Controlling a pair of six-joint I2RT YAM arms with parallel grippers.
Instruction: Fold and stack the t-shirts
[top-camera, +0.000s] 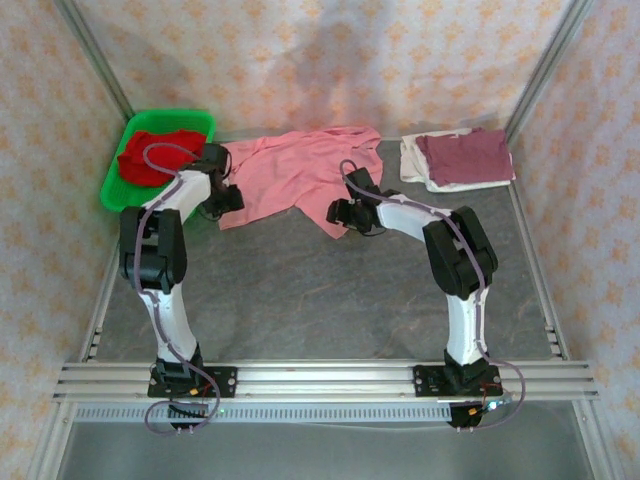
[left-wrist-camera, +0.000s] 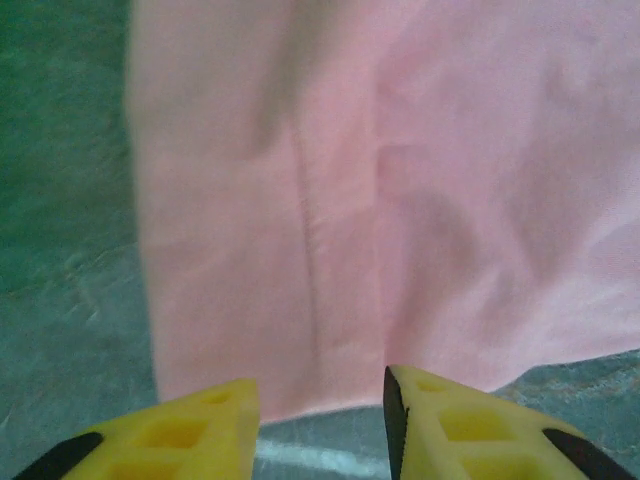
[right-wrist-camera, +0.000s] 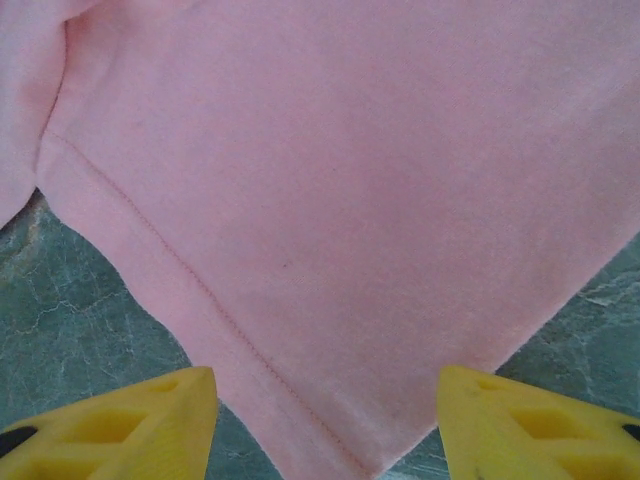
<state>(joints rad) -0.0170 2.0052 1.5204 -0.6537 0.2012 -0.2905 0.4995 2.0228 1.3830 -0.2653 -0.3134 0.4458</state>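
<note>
The salmon-pink t-shirt (top-camera: 295, 170) lies spread and rumpled at the back middle of the table. My left gripper (top-camera: 228, 200) hovers at its left hem. In the left wrist view the yellow fingertips (left-wrist-camera: 215, 425) stand apart, with the pink hem (left-wrist-camera: 330, 300) just beyond them and bare table in the gap, so the left gripper (left-wrist-camera: 320, 430) is open. My right gripper (top-camera: 338, 212) is at the shirt's near right corner. It stands partly open (right-wrist-camera: 325, 430) and the stitched corner (right-wrist-camera: 330, 300) reaches in between its tips, unpinched. A red t-shirt (top-camera: 155, 155) lies in the basket. A maroon t-shirt (top-camera: 465, 155) rests folded on an off-white one (top-camera: 412, 165).
The green mesh basket (top-camera: 115, 185) stands at the back left, close to my left arm. The folded stack sits at the back right corner. Grey marbled table (top-camera: 300, 290) stretches between the shirt and the arm bases. Metal frame posts and patterned walls enclose the table.
</note>
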